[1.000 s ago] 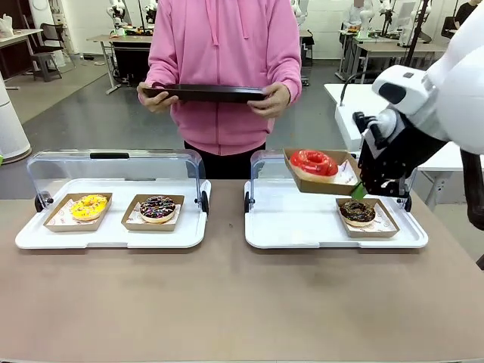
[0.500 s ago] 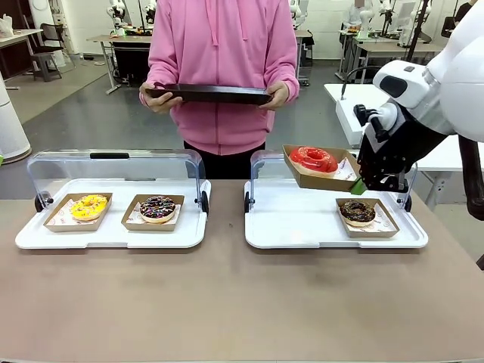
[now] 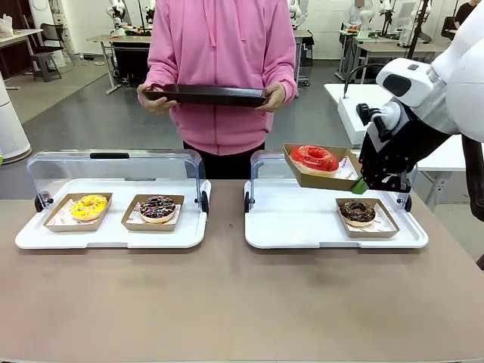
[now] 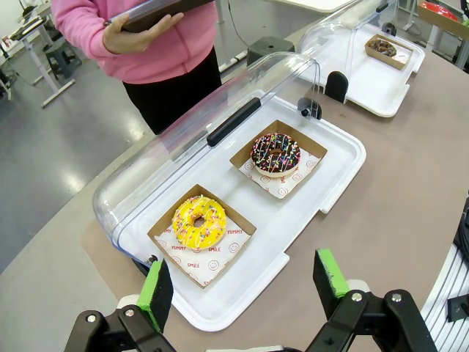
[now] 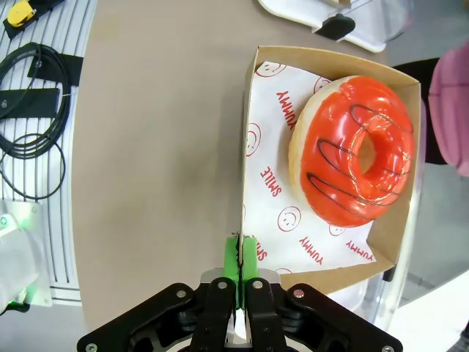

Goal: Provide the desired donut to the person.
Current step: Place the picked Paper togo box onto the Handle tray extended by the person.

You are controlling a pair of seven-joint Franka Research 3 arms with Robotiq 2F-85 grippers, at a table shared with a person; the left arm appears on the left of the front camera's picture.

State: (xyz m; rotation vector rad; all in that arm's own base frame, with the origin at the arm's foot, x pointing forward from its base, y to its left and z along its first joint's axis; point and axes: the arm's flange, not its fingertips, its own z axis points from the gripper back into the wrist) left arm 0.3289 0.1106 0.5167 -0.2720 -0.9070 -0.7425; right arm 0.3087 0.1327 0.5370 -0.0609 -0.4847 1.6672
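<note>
The left hand [image 4: 243, 282] is held released over the bench, near the yellow donut [image 4: 198, 222]. A black tray [image 3: 208, 95] is offered by the person [image 3: 223, 53], not yet loaded. The red donut [image 3: 314, 159] is lifted in its box [image 3: 306, 178], which is pinched at one edge by the right hand [image 3: 361, 186]; delivery remains. The box is held nearly level, reaching leftward, with the donut's hole upward.

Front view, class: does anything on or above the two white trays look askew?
The cardboard box with the red donut hangs slightly tilted above the right white tray, pinched at one edge by the right gripper.
</note>
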